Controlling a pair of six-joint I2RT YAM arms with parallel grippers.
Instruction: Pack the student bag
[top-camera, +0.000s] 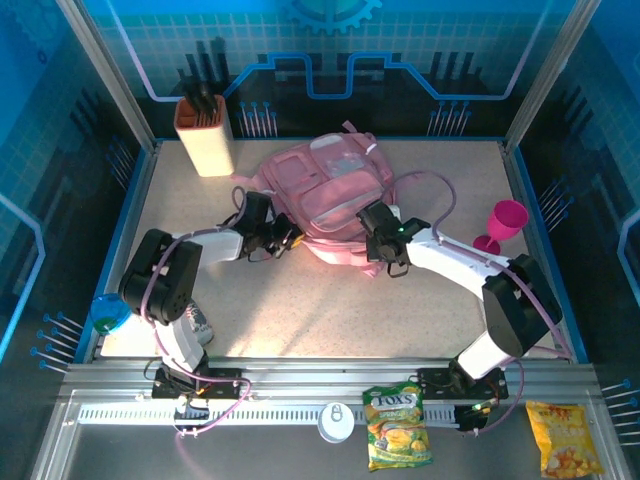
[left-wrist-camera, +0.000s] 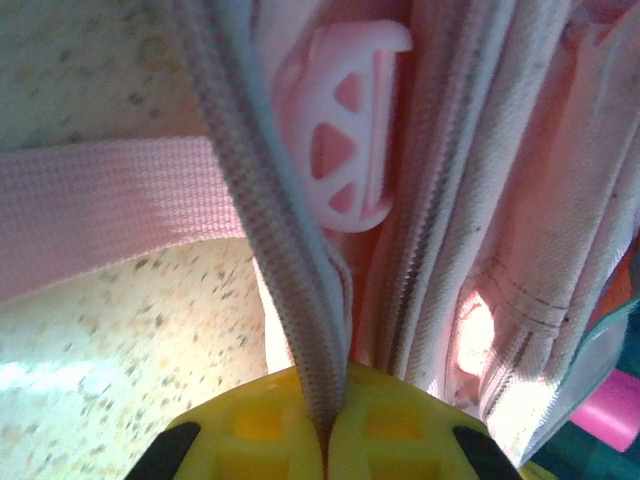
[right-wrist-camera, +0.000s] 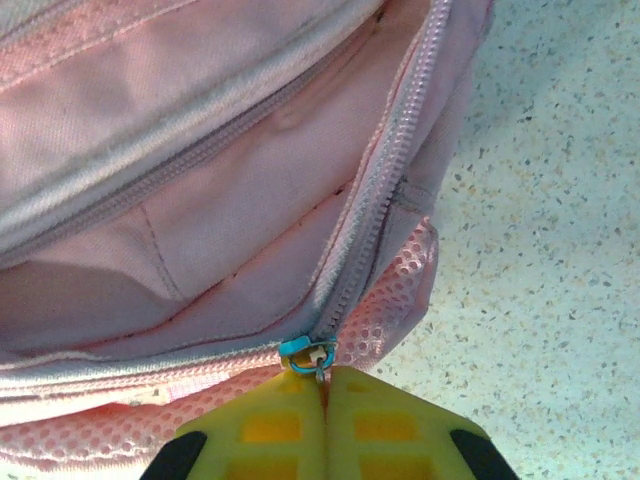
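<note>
The student bag (top-camera: 325, 195) lies flat on the speckled table (top-camera: 320, 320), in the far middle part, with its translucent front pockets turned up. The left gripper (top-camera: 280, 240) is at the bag's left edge and the right gripper (top-camera: 372, 225) is at its near right corner, both touching the fabric. In the left wrist view the left gripper (left-wrist-camera: 325, 425) has its yellow fingers (left-wrist-camera: 250, 430) pressed together, and between them is clamped the grey zip tape (left-wrist-camera: 270, 200), which runs up from the jaws. Beside this tape are a flat pink strap (left-wrist-camera: 110, 210) and a pale pink plastic buckle (left-wrist-camera: 350, 130). In the right wrist view the right gripper (right-wrist-camera: 325, 385) is clenched too. It pinches the small metal pull of the zip slider (right-wrist-camera: 305, 350), which has a blue part. Above the slider the zip stands apart, so the pink lining (right-wrist-camera: 200, 260) of one compartment is visible, and a mesh side pocket (right-wrist-camera: 400, 290) hangs just beside it. On the table, far left of the bag, stands a beige holder (top-camera: 205, 135) with dark things inside, perhaps pens, but this is too small to tell. A magenta goblet (top-camera: 503, 225) stands right of the bag. On the near rail lie a green snack packet (top-camera: 397, 428), a yellow snack packet (top-camera: 563, 438) and a white round lid (top-camera: 336, 421).
</note>
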